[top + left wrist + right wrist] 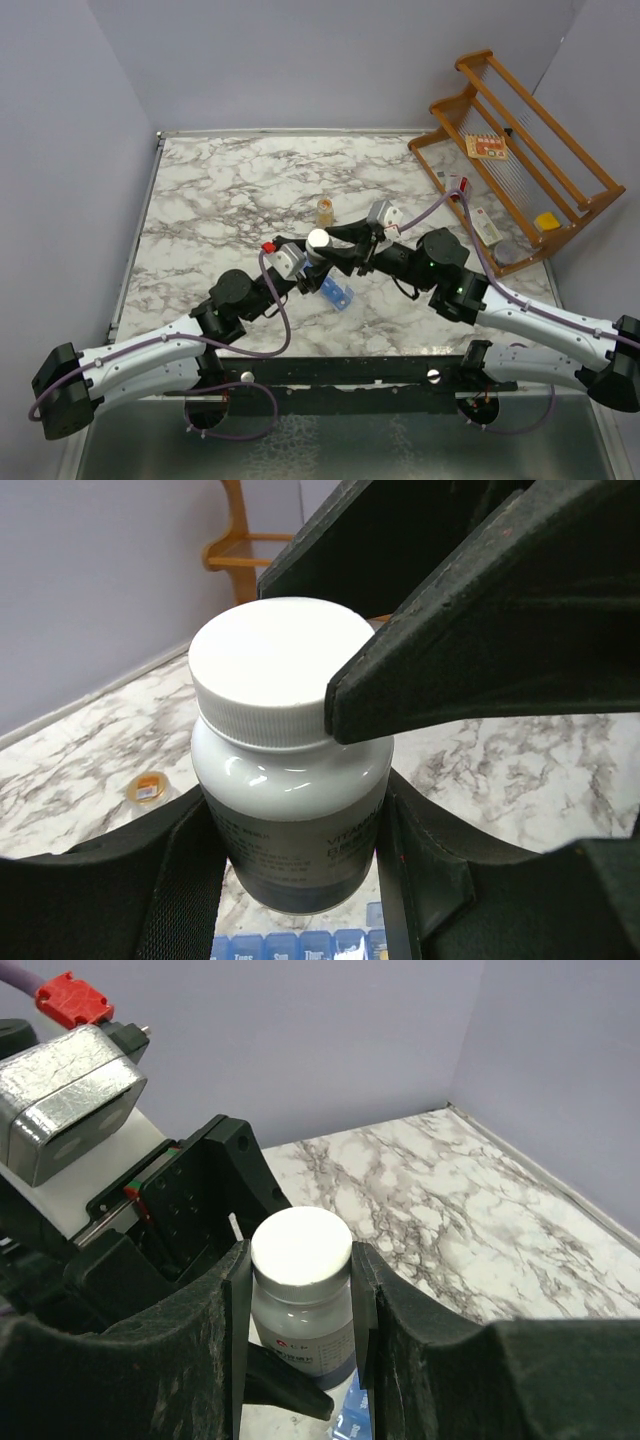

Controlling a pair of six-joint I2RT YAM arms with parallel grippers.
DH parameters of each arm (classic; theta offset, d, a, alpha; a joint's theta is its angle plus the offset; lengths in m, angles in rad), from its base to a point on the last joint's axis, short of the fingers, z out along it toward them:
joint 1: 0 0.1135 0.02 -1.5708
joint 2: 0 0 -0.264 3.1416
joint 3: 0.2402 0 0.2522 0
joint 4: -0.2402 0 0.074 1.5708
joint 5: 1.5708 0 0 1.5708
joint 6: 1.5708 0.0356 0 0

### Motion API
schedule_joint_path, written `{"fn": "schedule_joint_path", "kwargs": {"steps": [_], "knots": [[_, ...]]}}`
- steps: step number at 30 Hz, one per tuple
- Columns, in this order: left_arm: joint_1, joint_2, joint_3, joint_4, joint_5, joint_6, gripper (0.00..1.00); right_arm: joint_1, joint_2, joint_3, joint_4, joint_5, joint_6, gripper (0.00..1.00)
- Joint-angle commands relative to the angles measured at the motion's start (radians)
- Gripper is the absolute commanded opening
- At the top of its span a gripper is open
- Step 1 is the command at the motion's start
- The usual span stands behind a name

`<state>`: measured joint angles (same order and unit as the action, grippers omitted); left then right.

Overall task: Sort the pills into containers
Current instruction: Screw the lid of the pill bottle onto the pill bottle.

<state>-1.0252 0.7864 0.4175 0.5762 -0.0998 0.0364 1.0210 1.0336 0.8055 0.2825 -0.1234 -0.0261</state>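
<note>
The left wrist view's bottom edge cuts off the containers (300, 947).

White arms (140, 362), black fingers (170, 1360), purple cables (18, 972), red plug (72, 1000).

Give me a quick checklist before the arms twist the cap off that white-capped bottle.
1. Left gripper clamped on the bottle body: ok.
2. Right gripper closed around the cap: ok.
3. Bottle upright: ok.
4. Pill organizer lids open: cannot tell.
5. Amber bottle apart from both arms: ok.
</note>
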Motion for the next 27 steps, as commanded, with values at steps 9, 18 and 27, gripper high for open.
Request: {"fn": "schedule_joint_path", "kwargs": {"steps": [9, 18, 27], "knots": [[-0.013, 0.04, 0.076, 0.374, -0.097, 0.033, 0.0, -0.001, 0.092, -0.083, -0.089, 0.269, 0.006, 0.09], [-0.013, 0.086, 0.084, 0.382, -0.146, 0.032, 0.0, 0.031, 0.153, -0.066, -0.085, 0.377, 0.003, 0.09], [-0.013, 0.076, 0.076, 0.383, -0.126, 0.027, 0.0, 0.037, 0.118, -0.062, -0.078, 0.382, -0.005, 0.61]]}}
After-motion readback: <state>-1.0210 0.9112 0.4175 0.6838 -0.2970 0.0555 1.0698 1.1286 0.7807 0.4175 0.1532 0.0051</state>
